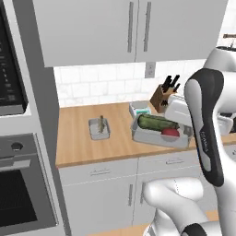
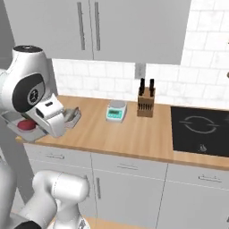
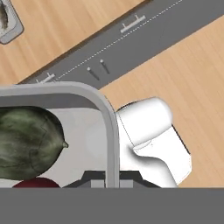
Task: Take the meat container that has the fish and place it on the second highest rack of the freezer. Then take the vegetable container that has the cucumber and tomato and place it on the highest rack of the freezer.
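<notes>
The vegetable container (image 1: 159, 133), with cucumber (image 1: 156, 122) and tomato (image 1: 170, 132) inside, hangs tilted above the counter's (image 1: 92, 147) front edge, its long axis running along that edge. The gripper (image 3: 112, 181) is clamped shut on its rim. The fish tray (image 1: 99, 129) rests further left, mid-counter.

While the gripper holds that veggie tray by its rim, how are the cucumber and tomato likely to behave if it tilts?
The tomato is round, so it would probably roll first. The cucumber is a smooth cylinder lying loose, so it could likely roll or slide too. The vegetable container is shallow, and the gripper pinches one wall only, so the load may tip away from that edge.
</notes>
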Motion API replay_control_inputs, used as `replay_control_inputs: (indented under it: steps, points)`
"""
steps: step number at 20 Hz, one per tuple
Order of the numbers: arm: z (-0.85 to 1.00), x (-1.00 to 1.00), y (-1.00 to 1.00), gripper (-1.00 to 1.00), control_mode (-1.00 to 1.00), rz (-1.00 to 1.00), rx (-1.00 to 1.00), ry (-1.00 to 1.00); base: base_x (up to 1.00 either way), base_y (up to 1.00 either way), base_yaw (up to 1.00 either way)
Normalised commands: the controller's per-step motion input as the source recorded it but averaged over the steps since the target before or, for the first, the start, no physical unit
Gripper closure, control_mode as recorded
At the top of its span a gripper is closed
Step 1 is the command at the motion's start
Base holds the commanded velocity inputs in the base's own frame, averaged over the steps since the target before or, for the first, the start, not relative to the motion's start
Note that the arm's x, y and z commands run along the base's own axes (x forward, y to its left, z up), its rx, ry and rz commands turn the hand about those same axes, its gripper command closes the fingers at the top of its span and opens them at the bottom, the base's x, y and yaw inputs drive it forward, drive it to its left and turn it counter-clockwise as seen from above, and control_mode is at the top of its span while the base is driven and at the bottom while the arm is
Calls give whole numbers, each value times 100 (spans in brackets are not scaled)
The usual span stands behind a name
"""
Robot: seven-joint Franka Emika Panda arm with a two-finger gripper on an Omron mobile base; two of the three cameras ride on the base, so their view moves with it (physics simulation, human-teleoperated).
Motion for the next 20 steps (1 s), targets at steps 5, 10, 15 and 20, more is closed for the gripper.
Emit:
replay_control_inputs:
  steps: [5, 10, 15, 20]
  points:
    - [0, 0, 0, 100, 100, 0, 0, 0, -87, 49, 0]
    - [0, 0, 0, 100, 100, 0, 0, 0, -8, 100, 0]
    - [0, 0, 0, 100, 100, 0, 0, 0, 0, 100, 0]
    - [0, 0, 0, 100, 100, 0, 0, 0, -13, 100, 0]
